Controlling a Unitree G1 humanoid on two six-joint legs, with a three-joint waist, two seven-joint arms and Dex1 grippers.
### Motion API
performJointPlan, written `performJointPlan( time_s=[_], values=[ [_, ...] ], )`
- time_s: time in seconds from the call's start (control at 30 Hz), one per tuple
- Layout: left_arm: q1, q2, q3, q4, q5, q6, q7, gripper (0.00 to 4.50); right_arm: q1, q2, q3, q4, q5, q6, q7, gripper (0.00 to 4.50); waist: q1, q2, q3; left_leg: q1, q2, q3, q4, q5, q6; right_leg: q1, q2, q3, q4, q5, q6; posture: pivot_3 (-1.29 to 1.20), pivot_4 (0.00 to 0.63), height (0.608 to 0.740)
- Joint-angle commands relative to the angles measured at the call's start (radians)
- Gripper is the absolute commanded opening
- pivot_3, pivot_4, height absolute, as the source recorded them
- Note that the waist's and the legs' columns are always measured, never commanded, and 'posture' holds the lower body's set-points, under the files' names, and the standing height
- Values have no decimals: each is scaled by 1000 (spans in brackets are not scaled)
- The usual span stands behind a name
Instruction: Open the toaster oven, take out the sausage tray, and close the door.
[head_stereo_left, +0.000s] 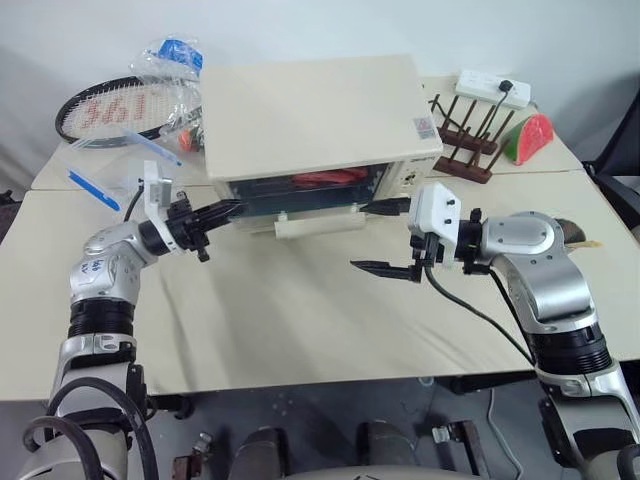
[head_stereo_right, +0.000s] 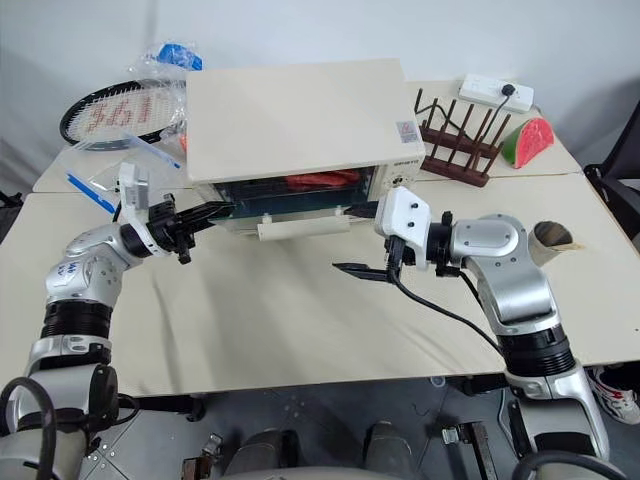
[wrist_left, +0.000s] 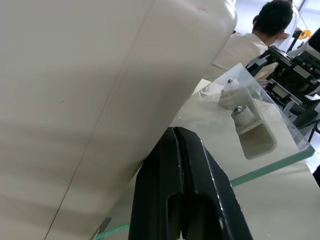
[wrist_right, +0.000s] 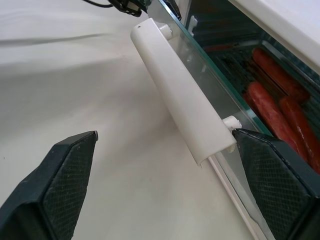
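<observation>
The cream toaster oven (head_stereo_left: 310, 115) stands at the back of the table. Its glass door (head_stereo_left: 300, 200) hangs ajar, top edge tilted outward, with the cream bar handle (head_stereo_left: 320, 222) in front. Through the glass, reddish sausages (wrist_right: 270, 107) lie on the sausage tray (head_stereo_left: 325, 180) inside. My left gripper (head_stereo_left: 235, 208) is shut, its tips pushed in at the door's left end between the oven's front and the glass (wrist_left: 240, 150). My right gripper (head_stereo_left: 385, 238) is open at the handle's right end, one finger (head_stereo_left: 388, 207) by the door and the other (head_stereo_left: 380, 268) lower over the table.
A racket (head_stereo_left: 110, 110) and plastic bags (head_stereo_left: 170, 60) lie at the back left, with a clear bag (head_stereo_left: 100, 175) nearer. A wooden rack (head_stereo_left: 465, 135), a power strip (head_stereo_left: 492, 88) and a watermelon slice (head_stereo_left: 527, 138) sit at the back right. A person (wrist_left: 260, 35) sits beyond.
</observation>
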Motion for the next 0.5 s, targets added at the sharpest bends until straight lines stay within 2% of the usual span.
performJointPlan(
  time_s=[0.03, 0.33, 0.5],
  values=[
    [-33, -13, -8, 11, 16, -22, -11, 25, 5, 9, 52, -23, 34, 30, 33, 4500, 0, 0, 0, 0, 0, 0, 0, 0, 0, 0, 0, 0, 0, 0, 0, 0, 150, 740],
    [-44, -34, -14, 29, 38, -32, -16, 25, -30, 11, 55, -5, 36, 31, 43, 4500, -6, 0, 0, 0, 0, 0, -1, 0, 0, -1, 0, 0, 0, 0, 0, 0, 150, 740],
    [-41, -36, -24, 22, 43, -15, -22, 25, -25, -24, 52, -34, 44, 56, 69, 4500, -5, 0, 0, 0, 0, 0, -1, 0, 0, 0, 0, 0, 0, 0, 0, 0, 150, 740]
  ],
)
